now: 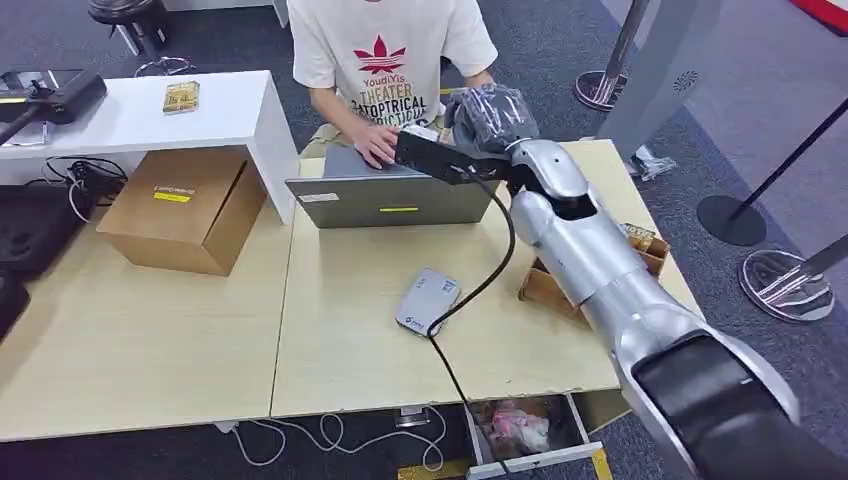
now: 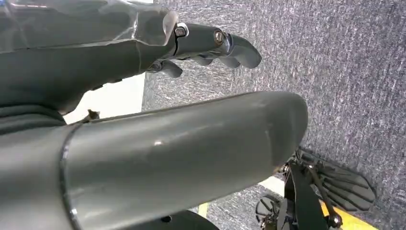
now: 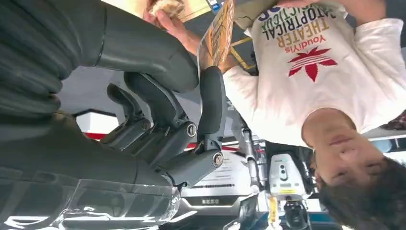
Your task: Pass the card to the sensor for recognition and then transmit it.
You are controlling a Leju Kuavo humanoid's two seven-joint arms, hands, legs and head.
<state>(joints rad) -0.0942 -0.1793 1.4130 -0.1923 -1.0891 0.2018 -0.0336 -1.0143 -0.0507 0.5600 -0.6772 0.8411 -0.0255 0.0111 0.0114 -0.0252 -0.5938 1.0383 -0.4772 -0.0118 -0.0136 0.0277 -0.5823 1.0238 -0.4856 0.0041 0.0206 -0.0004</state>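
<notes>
Head view: right hand (image 1: 487, 117), wrapped in clear plastic on a silver arm, reaching over the far edge of the pale wooden counter (image 1: 340, 360) toward a seated person in a white printed T-shirt (image 1: 385, 50). Open silver-grey laptop (image 1: 392, 198) just beside that hand, the person's hand (image 1: 376, 146) resting behind its lid. Small grey rounded card sensor (image 1: 427, 300) lying mid-counter, a black cable trailing from the right wrist across it and over the near edge. Open brown cardboard tray (image 1: 548, 290) partly hidden under the silver arm near the right edge. Closed brown cardboard box (image 1: 185, 208) at the left, beside a white side table (image 1: 150, 115). Bare wood between box and sensor, and along the near edge.

Left wrist view: left hand (image 2: 143, 124) over grey carpet (image 2: 344, 72), dark fingers (image 2: 225, 43) stretched out and apart, holding nothing.

Right wrist view: flat orange-and-yellow printed card (image 3: 221, 31) pinched upright between the thick grey thumb and the dark fingers (image 3: 212, 100) of the right hand, seen edge-on. Card held up off the counter, close before the person's chest, the person's hand just beside its far end; touching or not, cannot tell.
</notes>
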